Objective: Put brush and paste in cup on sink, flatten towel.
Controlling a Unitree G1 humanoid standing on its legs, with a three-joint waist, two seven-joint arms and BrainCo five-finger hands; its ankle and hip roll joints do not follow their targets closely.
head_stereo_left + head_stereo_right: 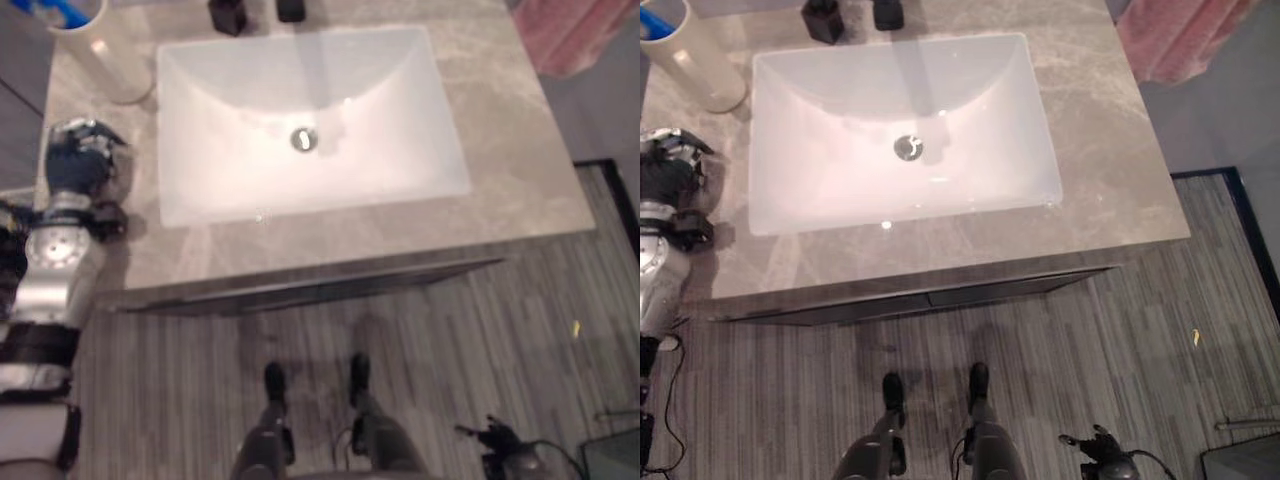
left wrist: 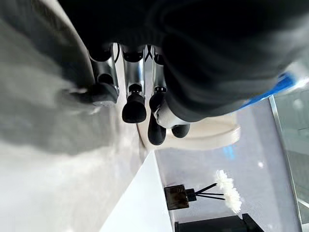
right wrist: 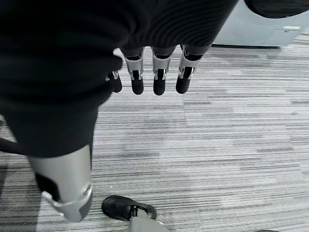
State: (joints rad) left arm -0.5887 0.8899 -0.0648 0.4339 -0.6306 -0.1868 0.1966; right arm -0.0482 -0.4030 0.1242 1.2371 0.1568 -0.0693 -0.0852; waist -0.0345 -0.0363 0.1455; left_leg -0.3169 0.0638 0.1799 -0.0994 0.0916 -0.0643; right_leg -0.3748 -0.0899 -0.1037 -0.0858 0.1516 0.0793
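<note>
A tall cream cup (image 1: 100, 50) stands at the back left corner of the grey stone counter (image 1: 500, 190), with something blue (image 1: 55, 12) sticking out of its top. My left hand (image 1: 80, 165) hovers over the counter left of the white sink (image 1: 185, 205), a little in front of the cup. In the left wrist view its fingers (image 2: 134, 104) are relaxed and hold nothing, with the cup (image 2: 212, 135) just past them. A pink towel (image 1: 580, 35) lies at the back right, beyond the counter's edge. My right hand (image 3: 154, 72) hangs open over the striped floor.
A black diffuser jar (image 1: 228, 15) and another dark item (image 1: 290, 8) stand behind the sink; the jar (image 2: 176, 197) holds reeds with white tips. The basin has a metal drain (image 1: 303, 139). A dark cabinet front runs under the counter.
</note>
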